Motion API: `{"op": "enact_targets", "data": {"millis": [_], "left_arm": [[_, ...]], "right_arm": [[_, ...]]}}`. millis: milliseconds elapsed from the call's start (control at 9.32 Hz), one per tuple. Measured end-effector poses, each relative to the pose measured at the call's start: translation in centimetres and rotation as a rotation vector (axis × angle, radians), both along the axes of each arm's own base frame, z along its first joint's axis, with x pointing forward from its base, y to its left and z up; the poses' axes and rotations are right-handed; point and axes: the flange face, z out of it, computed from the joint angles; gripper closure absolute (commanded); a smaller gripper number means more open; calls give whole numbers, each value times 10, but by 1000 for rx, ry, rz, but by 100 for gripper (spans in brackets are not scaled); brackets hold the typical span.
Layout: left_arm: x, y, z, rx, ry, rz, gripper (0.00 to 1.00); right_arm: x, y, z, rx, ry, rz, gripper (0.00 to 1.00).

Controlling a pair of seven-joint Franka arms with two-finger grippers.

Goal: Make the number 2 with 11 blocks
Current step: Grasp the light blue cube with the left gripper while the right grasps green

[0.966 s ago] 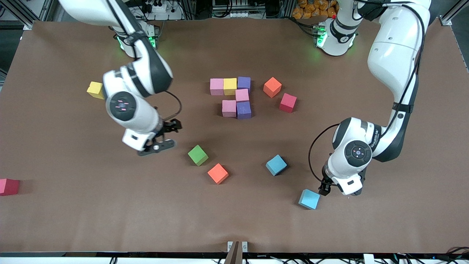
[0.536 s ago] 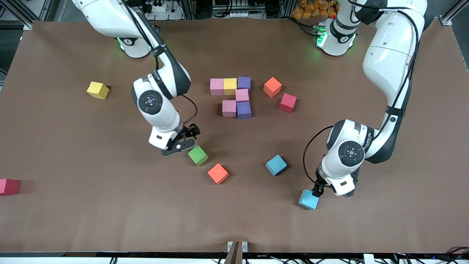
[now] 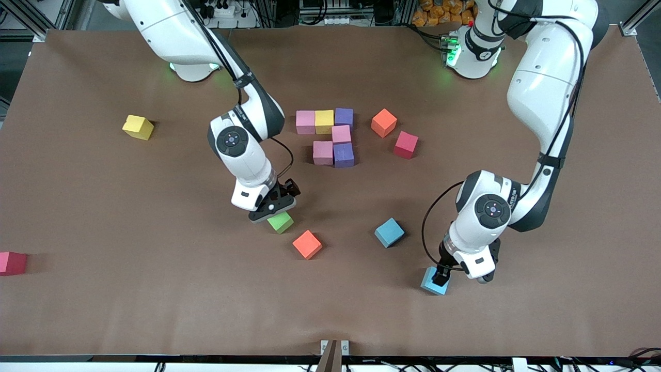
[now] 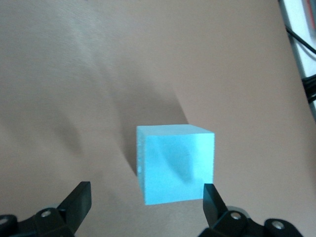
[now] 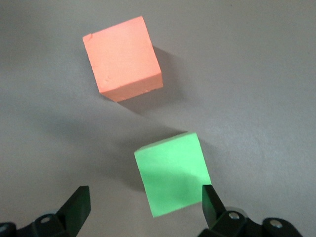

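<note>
Six touching blocks make a partial figure mid-table: pink (image 3: 305, 122), yellow (image 3: 324, 121) and purple (image 3: 344, 117) in a row, then pink (image 3: 341, 134), pink (image 3: 323, 153) and purple (image 3: 344, 154). An orange block (image 3: 383, 122) lies beside that row. My right gripper (image 3: 276, 209) hangs open low over the green block (image 3: 282, 223), which shows between its fingers (image 5: 173, 173) with a loose orange block (image 5: 122, 58) close by. My left gripper (image 3: 439, 274) is open over a light blue block (image 3: 433, 284), off-centre between the fingers (image 4: 175, 163). Another light blue block (image 3: 389, 232) lies loose.
A red cube (image 3: 406, 144) sits close to the figure, toward the left arm's end. A second red cube (image 3: 11, 262) and a lone yellow cube (image 3: 138, 127) lie toward the right arm's end. The brown table (image 3: 155, 310) is bare along its near edge.
My right arm has moved down and a short way across to the green block. My left gripper has slid over the light blue block. No block has moved.
</note>
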Motion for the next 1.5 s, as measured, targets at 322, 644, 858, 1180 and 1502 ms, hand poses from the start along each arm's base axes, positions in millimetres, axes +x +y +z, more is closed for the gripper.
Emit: {"op": "enact_targets", "data": {"millis": [322, 644, 858, 1180, 1502], "left_arm": [[7, 3, -15, -33, -102, -52, 0], [10, 15, -24, -9, -113, -93, 0], [12, 19, -29, 0, -118, -109, 0], [14, 18, -33, 0, -131, -128, 0], [15, 18, -36, 2, -138, -143, 0]], "right_arm": [[11, -5, -15, -9, -53, 45, 0], [29, -27, -20, -49, -77, 44, 0], [28, -26, -24, -41, -66, 33, 0], [25, -19, -24, -19, -54, 19, 0], [26, -18, -22, -19, -51, 20, 0]]}}
